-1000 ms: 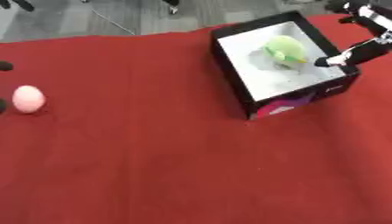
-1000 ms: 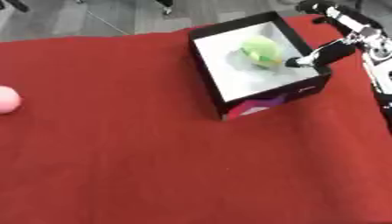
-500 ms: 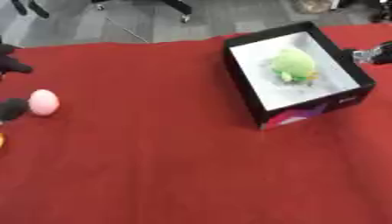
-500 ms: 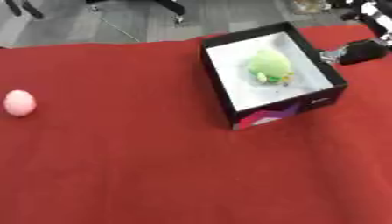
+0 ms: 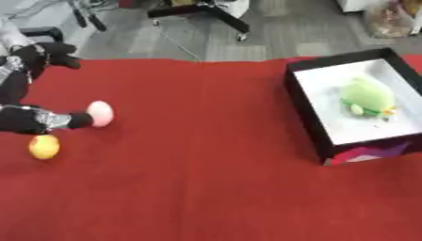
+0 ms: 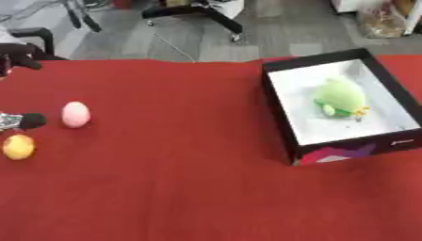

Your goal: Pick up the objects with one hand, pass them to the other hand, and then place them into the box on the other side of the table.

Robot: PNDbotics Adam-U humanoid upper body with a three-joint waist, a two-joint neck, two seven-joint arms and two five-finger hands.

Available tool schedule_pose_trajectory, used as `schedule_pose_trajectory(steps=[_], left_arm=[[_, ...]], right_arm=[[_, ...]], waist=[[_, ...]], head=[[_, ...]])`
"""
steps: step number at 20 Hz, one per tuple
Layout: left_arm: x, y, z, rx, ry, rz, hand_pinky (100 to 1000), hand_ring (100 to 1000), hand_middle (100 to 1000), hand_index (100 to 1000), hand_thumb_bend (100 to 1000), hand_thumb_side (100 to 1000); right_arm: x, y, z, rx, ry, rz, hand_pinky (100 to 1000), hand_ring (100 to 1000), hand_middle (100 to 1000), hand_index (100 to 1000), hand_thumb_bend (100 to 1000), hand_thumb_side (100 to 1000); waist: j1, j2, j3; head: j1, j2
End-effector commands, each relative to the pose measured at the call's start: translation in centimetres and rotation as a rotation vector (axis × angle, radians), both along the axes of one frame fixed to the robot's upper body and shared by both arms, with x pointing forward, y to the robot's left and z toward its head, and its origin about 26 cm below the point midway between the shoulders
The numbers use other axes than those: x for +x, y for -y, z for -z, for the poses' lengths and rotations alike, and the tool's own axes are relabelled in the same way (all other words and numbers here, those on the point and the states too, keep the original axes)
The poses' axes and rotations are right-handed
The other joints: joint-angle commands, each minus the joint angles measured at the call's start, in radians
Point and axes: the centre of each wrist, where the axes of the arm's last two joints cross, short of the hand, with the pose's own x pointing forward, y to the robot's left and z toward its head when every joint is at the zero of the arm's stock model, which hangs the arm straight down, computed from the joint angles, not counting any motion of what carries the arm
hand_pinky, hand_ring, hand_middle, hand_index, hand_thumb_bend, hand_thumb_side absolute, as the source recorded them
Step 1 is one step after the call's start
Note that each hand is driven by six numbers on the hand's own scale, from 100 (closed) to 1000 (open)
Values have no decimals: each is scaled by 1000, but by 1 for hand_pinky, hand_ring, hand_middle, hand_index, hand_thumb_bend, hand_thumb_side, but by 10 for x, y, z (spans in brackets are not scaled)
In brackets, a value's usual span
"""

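1. The left hand (image 5: 33,117) is reaching in from the left edge, fingers spread apart, high above the table, short of the pink egg (image 5: 100,113) and holding nothing.
2. A yellow egg (image 5: 44,146) is lying near it on the red cloth (image 5: 190,179).
3. A green plush toy (image 5: 367,97) is sitting inside the black box (image 5: 303,113).

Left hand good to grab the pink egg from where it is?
Not yet. The left hand is still high above the table, short of the pink egg, and nothing lies between; the yellow egg is off below.
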Motion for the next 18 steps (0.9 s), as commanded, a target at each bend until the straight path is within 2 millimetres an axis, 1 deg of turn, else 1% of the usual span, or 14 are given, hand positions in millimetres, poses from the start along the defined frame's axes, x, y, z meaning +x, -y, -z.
schedule_pose_trajectory(steps=[1, 5, 7, 9, 12, 14, 16, 17, 18], left_arm=[[0, -18, -20, 134, -36, -18, 1000, 781, 648, 820, 842, 181], [0, -34, -24, 237, -122, -27, 1000, 793, 666, 818, 849, 157], [-1, -40, -24, 285, -161, -39, 1000, 804, 682, 817, 857, 142], [-1, -46, -24, 328, -191, -55, 1000, 808, 688, 817, 859, 145], [-2, -55, -23, 367, -217, -94, 1000, 813, 697, 816, 866, 149], [-3, -60, -22, 383, -228, -121, 1000, 817, 704, 813, 870, 139], [-3, -66, -22, 408, -234, -162, 1000, 830, 721, 804, 871, 121], [-3, -69, -22, 420, -237, -184, 1000, 835, 727, 798, 843, 156], [-3, -72, -22, 431, -237, -207, 1000, 840, 733, 797, 791, 199]], right_arm=[[-13, 4, -23, -12, 63, 3, 909, 1000, 1000, 917, 491, 203], [-17, 4, -24, -3, 72, -2, 909, 1000, 994, 914, 496, 200], [-18, 5, -24, 4, 72, -1, 908, 1000, 993, 912, 498, 198], [-19, 5, -24, 5, 70, 0, 908, 1000, 991, 911, 496, 200], [-19, 7, -22, 1, 64, 6, 907, 1000, 991, 910, 502, 202], [-19, 7, -21, -2, 61, 11, 907, 1000, 990, 909, 505, 202], [-19, 8, -21, -2, 60, 15, 907, 1000, 990, 909, 518, 200], [-19, 9, -21, -1, 59, 17, 907, 1000, 991, 908, 518, 199], [-19, 9, -21, 0, 59, 18, 907, 1000, 991, 908, 520, 199]], waist=[[-8, -23, -1], [-8, -21, -3], [-9, -21, -3], [-11, -22, -2], [-13, -21, -2], [-14, -20, -1], [-14, -19, -1], [-14, -18, 0], [-14, -18, 0]], head=[[4, 7], [-9, 18], [-29, 30], [-51, 39], [-71, 40], [-72, 37], [-60, 31], [-51, 27], [-43, 23]])
